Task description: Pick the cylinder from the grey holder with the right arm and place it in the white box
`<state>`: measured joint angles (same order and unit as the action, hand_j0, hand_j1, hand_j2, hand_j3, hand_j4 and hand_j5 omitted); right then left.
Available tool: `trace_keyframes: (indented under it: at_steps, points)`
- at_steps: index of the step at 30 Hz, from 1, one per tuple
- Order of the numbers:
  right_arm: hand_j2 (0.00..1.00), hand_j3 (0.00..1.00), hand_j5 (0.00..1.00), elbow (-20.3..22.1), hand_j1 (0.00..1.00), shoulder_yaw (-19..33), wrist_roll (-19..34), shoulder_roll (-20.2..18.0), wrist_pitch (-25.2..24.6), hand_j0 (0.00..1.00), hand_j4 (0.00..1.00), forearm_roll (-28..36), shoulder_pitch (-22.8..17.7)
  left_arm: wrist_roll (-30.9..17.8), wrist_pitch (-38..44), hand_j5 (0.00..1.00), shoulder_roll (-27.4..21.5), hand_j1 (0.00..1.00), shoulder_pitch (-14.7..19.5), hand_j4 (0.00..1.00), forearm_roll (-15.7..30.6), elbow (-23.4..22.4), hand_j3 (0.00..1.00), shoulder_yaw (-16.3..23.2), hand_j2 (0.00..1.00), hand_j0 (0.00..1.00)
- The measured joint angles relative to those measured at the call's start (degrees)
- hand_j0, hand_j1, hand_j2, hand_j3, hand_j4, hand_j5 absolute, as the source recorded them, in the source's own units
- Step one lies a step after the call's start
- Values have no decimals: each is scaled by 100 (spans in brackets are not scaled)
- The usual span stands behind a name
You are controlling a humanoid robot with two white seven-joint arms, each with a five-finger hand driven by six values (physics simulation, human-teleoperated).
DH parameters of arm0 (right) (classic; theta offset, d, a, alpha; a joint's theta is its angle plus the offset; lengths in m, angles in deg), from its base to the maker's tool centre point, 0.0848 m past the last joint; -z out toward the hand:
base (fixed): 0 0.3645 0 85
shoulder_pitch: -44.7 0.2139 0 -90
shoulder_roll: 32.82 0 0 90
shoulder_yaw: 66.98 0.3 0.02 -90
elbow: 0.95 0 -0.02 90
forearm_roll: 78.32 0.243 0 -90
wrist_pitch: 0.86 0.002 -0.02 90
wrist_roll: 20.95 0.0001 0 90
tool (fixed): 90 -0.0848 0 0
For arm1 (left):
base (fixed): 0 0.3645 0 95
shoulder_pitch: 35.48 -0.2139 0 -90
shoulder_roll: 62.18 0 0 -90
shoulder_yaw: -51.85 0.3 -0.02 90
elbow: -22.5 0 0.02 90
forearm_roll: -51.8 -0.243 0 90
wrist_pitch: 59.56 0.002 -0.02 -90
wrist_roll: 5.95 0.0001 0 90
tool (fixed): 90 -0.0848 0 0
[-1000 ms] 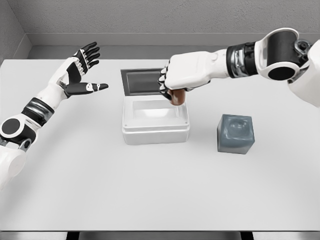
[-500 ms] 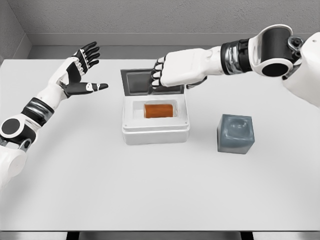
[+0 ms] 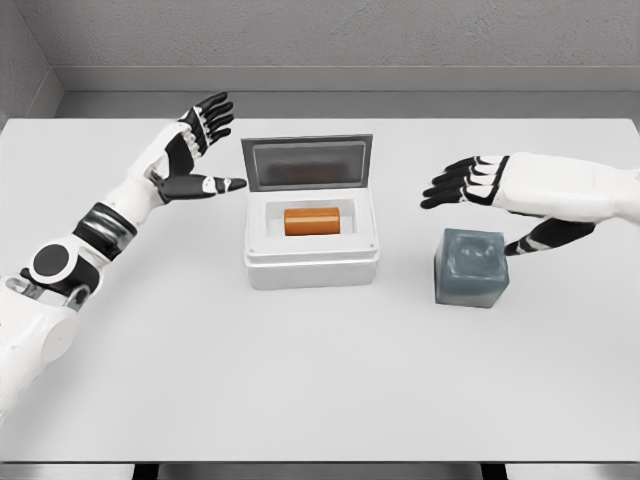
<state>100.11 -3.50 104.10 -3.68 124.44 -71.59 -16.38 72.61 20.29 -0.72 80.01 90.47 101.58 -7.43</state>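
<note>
The orange-brown cylinder lies on its side inside the white box at the table's middle. The box's grey lid stands raised behind it. To the right sits the grey holder, its top hollow bare. My right hand hovers open above and just behind the holder, fingers spread and pointing left, holding nothing. My left hand is open left of the lid, fingers spread, thumb pointing at the lid's edge.
The white table runs to a front edge at the bottom of the head view. A grey wall stands behind it.
The right hand let the cylinder go into the box, then pulled back right to above the holder. The left hand moved right, closer to the lid.
</note>
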Motion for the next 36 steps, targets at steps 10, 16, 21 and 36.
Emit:
trace_keyframes:
  at_steps: [10, 16, 21, 36]
  points:
    - [100, 100, 100, -300, 100, 2400, -2, 1556, -13, 100, 100, 728, -2400, 2, 12, 100, 172, 100, -326, 100, -254, 437, 100, 70, 100, 100]
    - [100, 100, 100, -587, 100, 2701, -3, 1822, -15, 100, 100, 700, -2400, 14, -11, 100, 148, 100, -484, 100, -399, 717, 100, 11, 100, 100]
    - [100, 100, 100, -599, 100, 2738, -2, 1888, -14, 100, 100, 696, -2400, 7, -26, 100, 132, 100, -580, 100, -407, 846, 100, -286, 100, 100]
    - [100, 100, 100, -643, 100, 2720, -2, 1959, -14, 100, 100, 687, -2400, 37, -326, 100, -1456, 100, -1433, 100, -412, 568, 100, -1707, 100, 100]
